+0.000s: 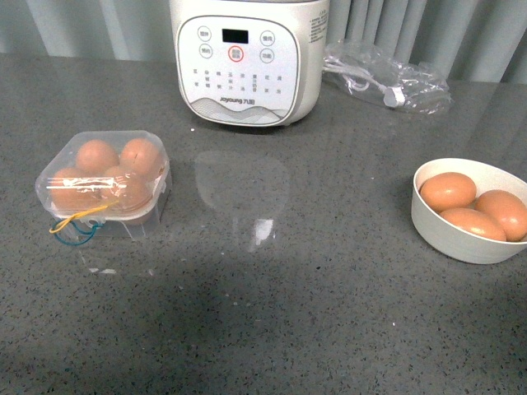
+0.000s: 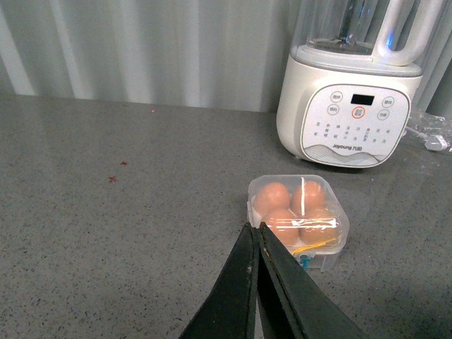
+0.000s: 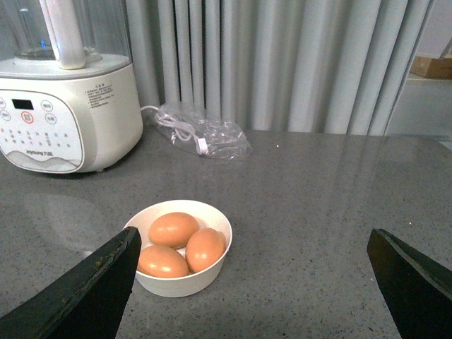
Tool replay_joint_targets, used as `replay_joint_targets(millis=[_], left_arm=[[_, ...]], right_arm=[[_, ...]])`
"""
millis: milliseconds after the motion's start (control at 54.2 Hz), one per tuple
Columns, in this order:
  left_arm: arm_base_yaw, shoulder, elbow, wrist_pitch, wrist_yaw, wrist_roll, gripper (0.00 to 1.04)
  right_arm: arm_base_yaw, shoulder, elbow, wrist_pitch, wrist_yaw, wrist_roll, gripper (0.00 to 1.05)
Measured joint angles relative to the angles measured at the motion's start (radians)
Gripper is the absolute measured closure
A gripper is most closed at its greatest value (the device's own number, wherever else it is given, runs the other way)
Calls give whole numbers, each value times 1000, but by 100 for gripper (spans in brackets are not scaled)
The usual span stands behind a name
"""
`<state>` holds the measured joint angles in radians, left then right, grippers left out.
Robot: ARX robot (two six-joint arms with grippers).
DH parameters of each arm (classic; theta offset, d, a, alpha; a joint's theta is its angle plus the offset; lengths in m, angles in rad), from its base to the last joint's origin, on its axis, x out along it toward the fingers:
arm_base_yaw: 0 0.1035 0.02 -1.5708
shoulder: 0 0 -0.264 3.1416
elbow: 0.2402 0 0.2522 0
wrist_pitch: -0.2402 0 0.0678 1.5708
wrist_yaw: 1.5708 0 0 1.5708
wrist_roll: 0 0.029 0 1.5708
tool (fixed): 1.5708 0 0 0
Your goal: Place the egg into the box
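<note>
Grey countertop; lidded clear box (image 1: pixel 104 184), four brown eggs inside

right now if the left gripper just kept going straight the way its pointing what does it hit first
Most likely the box. The left gripper has its fingers pressed together, tips aimed at the near edge of that clear case, which holds four eggs under its lid. Depth is unclear, so it might strike the countertop just short of it.

the blender (image 1: pixel 248 58) is cropped above its panel; its panel lettering is too small to read.
</note>
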<state>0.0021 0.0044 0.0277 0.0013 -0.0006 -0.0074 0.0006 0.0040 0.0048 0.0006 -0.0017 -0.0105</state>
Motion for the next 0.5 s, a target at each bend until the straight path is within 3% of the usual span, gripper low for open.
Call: replay_joint_targets(millis=[185, 314, 499], left_arm=[[0, -1, 0, -1, 0, 0, 76], [0, -1, 0, -1, 0, 0, 47], [0, -1, 0, -1, 0, 0, 19]], right_arm=[[0, 0, 0, 0, 0, 0, 7], [0, 0, 0, 0, 0, 0, 7], [0, 0, 0, 0, 0, 0, 7]])
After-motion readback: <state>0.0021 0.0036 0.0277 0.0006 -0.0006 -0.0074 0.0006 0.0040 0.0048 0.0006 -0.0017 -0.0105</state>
